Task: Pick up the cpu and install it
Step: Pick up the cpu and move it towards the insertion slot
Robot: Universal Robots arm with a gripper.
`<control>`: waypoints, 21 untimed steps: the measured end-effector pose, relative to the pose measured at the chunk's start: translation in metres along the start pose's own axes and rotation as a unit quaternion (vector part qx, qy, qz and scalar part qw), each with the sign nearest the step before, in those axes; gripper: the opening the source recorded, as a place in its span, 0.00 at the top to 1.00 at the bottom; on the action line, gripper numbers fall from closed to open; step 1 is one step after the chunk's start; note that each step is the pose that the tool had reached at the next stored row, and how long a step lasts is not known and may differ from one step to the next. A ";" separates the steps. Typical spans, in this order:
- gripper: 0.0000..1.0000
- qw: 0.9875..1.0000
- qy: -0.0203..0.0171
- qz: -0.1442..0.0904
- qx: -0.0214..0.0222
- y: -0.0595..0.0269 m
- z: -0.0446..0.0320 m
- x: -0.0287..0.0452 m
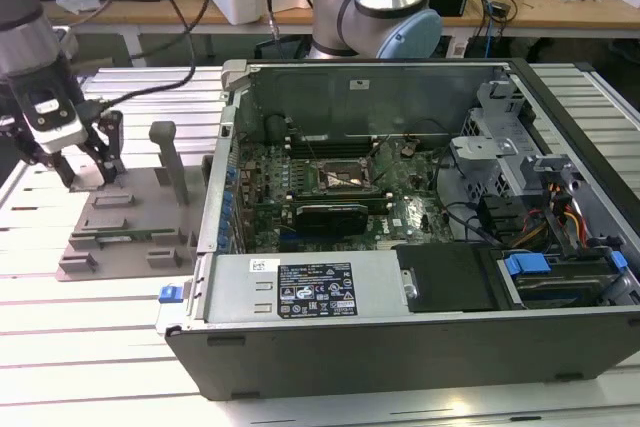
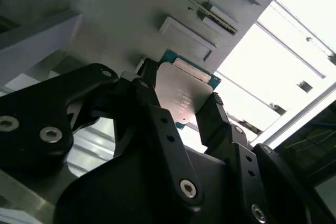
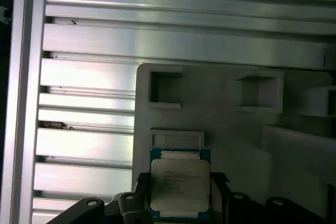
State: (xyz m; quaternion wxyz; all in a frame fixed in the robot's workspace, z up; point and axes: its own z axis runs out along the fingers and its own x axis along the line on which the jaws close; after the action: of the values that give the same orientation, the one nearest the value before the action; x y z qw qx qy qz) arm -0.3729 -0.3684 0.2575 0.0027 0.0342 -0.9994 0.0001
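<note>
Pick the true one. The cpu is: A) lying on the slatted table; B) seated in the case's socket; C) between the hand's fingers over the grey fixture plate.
C: in both wrist views the cpu sits between the fingers of the hand, over the grey fixture plate.

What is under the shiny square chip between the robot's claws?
The grey tray lies under the cpu, which the gripper pinches by two edges. The chip's green board peeks out around its metal top. The tray patch right beneath it is covered.
</note>
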 end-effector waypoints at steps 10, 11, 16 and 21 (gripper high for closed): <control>0.45 1.000 0.000 0.000 0.000 0.0007 -0.0643 0.0003; 0.45 1.000 0.000 0.000 0.000 0.0008 -0.0724 0.0003; 0.45 1.000 0.000 0.000 0.000 0.0014 -0.1004 0.0004; 0.45 1.000 0.000 0.000 0.000 0.0020 -0.1263 0.0005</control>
State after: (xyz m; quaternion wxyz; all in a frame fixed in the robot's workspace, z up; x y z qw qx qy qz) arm -0.3728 -0.3664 0.3838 0.0025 0.0342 -0.9994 -0.0001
